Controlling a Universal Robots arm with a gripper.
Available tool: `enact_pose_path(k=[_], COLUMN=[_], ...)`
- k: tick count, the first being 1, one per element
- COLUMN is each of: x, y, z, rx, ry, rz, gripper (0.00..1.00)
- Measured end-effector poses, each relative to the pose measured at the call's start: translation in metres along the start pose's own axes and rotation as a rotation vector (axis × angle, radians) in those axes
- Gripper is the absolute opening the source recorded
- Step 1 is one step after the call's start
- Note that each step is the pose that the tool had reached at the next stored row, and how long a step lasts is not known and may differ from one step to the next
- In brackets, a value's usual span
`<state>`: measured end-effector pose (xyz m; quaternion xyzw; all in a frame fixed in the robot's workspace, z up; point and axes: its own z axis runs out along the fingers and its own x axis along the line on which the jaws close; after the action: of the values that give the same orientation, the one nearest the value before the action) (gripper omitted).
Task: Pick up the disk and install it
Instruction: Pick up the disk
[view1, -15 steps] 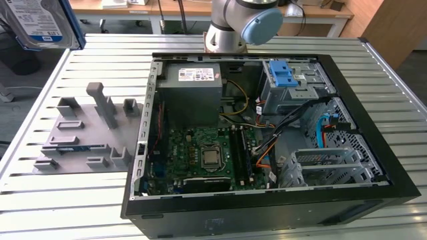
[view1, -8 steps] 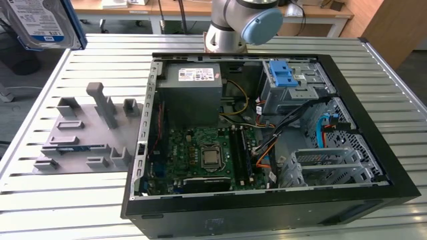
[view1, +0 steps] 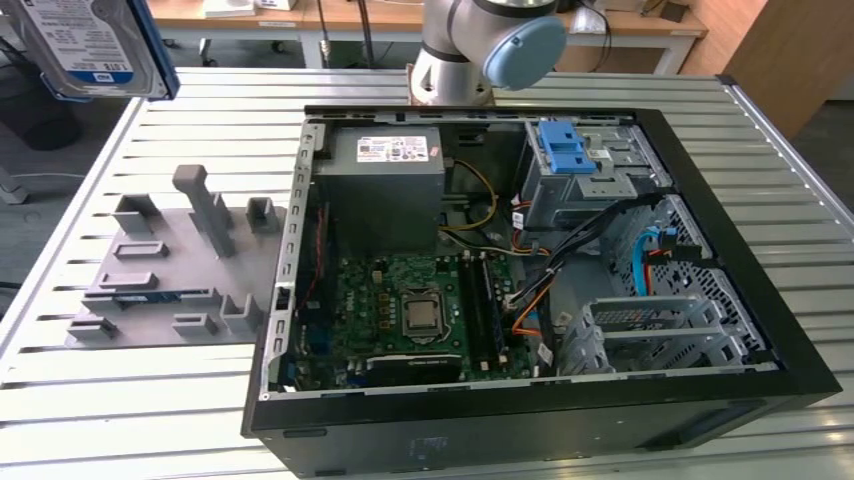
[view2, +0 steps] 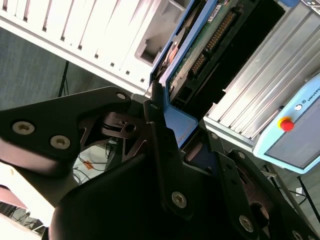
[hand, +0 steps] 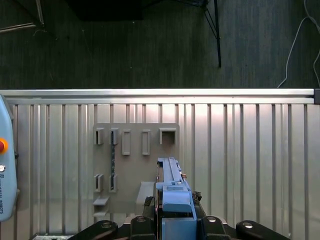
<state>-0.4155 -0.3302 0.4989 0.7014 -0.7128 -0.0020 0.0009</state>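
The disk (view1: 87, 45), a silver drive with a white-and-blue label in a blue carrier, hangs high at the exterior view's top left, above the table's far corner. In the second wrist view my gripper (view2: 182, 131) is shut on the blue carrier of the disk (view2: 200, 45), with black fingers (view2: 156, 116) pressing its sides. The first wrist view looks along the disk (hand: 172, 185) edge-on, held by my gripper (hand: 175, 222) well above the grey fixture block (hand: 135, 165).
An open computer case (view1: 707, 180) lies on the slatted metal table (view1: 200, 110), with a metal drive cage and blue latch (view1: 574, 160) at its far right. The grey fixture block (view1: 160, 280) lies left of it. The arm's base (view1: 467, 50) stands behind the case.
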Motion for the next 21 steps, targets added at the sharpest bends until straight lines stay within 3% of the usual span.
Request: enact_pose_path(k=[9,21], x=[0.0111,0.0178], y=[-0.0050,-0.0114], z=[0.0000,-0.0001], rx=[0.0000,0.0000], ry=[-0.0005,-0.0005], rz=[0.000,0.000], gripper=[0.36,0.36])
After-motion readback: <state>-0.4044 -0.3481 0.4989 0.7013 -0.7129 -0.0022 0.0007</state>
